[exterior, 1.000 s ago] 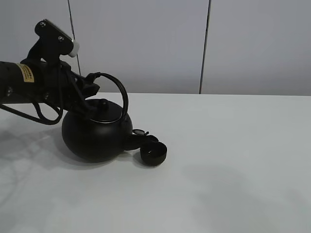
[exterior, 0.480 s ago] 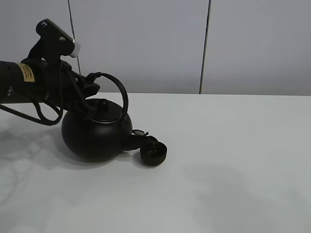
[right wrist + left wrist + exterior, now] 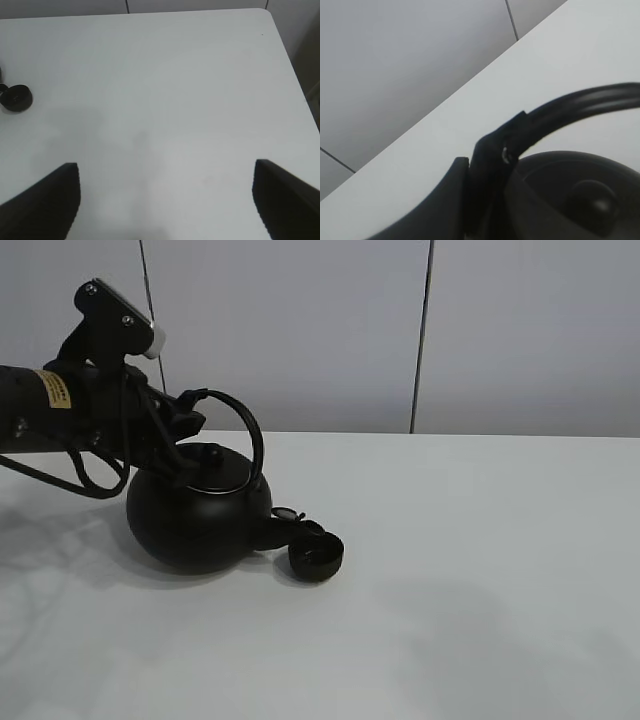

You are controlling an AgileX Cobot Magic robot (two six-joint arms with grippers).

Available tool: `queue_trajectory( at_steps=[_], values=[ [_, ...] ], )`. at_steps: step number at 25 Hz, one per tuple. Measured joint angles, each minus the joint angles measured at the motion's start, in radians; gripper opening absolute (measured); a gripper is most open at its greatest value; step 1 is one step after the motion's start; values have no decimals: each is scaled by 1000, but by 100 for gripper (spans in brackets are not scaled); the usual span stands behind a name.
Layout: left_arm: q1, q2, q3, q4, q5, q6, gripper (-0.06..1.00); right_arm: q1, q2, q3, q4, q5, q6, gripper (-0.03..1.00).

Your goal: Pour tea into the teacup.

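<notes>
The large round black kettle (image 3: 198,518) is on the left of the white table (image 3: 480,570), tilted with its spout (image 3: 283,530) at the rim of the small matte-black teacup (image 3: 316,557). My left gripper (image 3: 185,412) is shut on the kettle's arched handle (image 3: 245,430), near the handle's left end. In the left wrist view the gripper (image 3: 487,165) clamps the handle (image 3: 580,102) above the lid (image 3: 585,192). My right gripper (image 3: 165,167) is open and empty, far from the cup, which shows small in the right wrist view (image 3: 16,98). No liquid can be seen.
The white table has a grey panelled wall (image 3: 320,330) behind it. The table's edge and corner (image 3: 280,30) show in the right wrist view. The left arm's cables (image 3: 85,475) hang beside the kettle.
</notes>
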Motion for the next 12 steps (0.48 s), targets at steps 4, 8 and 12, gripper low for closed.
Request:
queue_trajectory(
  at_steps=[4,8,12],
  values=[
    [0,0,0,0,0,14,11,0,0,0,0,0,0,64],
    [0,0,0,0,0,17,11,0,0,0,0,0,0,64],
    [0,0,0,0,0,19,11,0,0,0,0,0,0,64]
  ],
)
